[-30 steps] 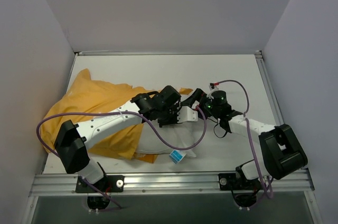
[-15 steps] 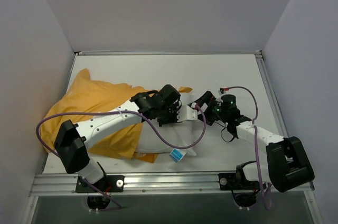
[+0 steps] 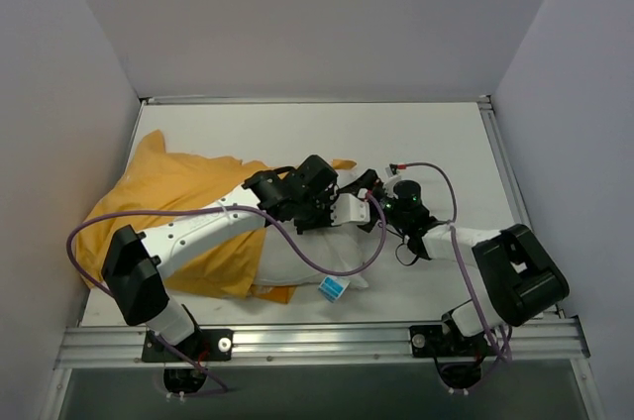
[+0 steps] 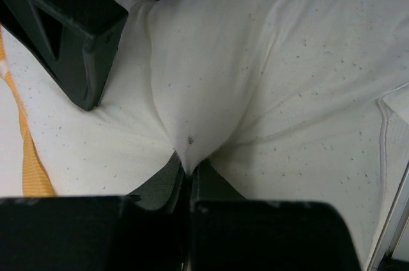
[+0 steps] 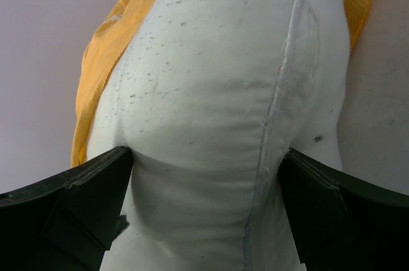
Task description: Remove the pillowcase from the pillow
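Right gripper (image 5: 204,154) back in at pillow (image 3: 309,254) end, jaws wide astride it | left gripper (image 4: 187,169) pinching pillow fabric | pillowcase (image 3: 168,192) bunched left, partly off | next, likely: right closes, draws pillow out.

The top view looks down from above and behind the arm bases (image 3: 188,346), far off, taking in the whole surface (image 3: 436,133); the left wrist view looks forward along the left pincer (image 4: 185,167), very near the pillow (image 4: 211,60) at its tips; the right wrist view looks out through the right pincer (image 5: 204,181), equally near; all three share that pillow's white end.
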Robot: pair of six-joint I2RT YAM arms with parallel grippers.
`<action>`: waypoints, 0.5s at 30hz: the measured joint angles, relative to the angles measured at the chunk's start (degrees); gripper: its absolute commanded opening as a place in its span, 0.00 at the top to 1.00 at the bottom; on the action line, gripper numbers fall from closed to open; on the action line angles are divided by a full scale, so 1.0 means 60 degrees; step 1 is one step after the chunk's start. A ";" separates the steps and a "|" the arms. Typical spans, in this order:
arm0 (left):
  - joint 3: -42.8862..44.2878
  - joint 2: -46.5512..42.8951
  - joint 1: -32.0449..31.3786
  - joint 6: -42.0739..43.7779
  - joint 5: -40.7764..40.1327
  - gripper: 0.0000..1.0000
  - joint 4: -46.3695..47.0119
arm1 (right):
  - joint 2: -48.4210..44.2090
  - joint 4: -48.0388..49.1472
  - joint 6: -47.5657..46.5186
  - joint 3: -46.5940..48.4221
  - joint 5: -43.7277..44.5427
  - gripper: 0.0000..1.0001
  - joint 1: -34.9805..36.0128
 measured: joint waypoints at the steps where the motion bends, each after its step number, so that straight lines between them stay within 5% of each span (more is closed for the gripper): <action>1: 0.0069 0.0025 0.0000 -0.0004 -0.0022 0.98 -0.0040 | 0.0138 0.0051 -0.0018 0.0098 0.0055 0.00 0.0073; 3: 0.0229 0.0109 0.0000 -0.0047 -0.0051 0.98 -0.0135 | 0.0572 0.0313 -0.0022 0.0233 0.0127 0.00 0.0168; 5: 0.0401 0.0219 0.0007 -0.0157 -0.0044 0.98 -0.0248 | 0.1031 0.0455 -0.0047 0.0364 0.0208 0.15 0.0233; 6: 0.0481 0.0262 0.0015 -0.0215 -0.0044 0.98 -0.0288 | 0.1231 0.0506 -0.0076 0.0444 0.0208 0.26 0.0266; 9: 0.0535 0.0291 0.0106 -0.0317 -0.0036 0.98 -0.0353 | 0.1585 0.0954 -0.0186 0.0605 0.0087 0.90 0.0372; 11: 0.0535 0.0295 0.0219 -0.0393 0.0069 0.95 -0.0375 | 0.1625 0.1213 -0.0222 0.0670 -0.0051 1.00 0.0441; 14: 0.0627 0.0302 0.0397 -0.0459 0.0565 0.01 -0.0630 | 0.1621 0.1220 -0.0426 0.0688 -0.0044 1.00 0.0495; 15: 0.0765 0.0324 0.0430 -0.0488 0.0889 0.06 -0.0860 | 0.1606 0.1086 -0.0579 0.0688 -0.0015 1.00 0.0503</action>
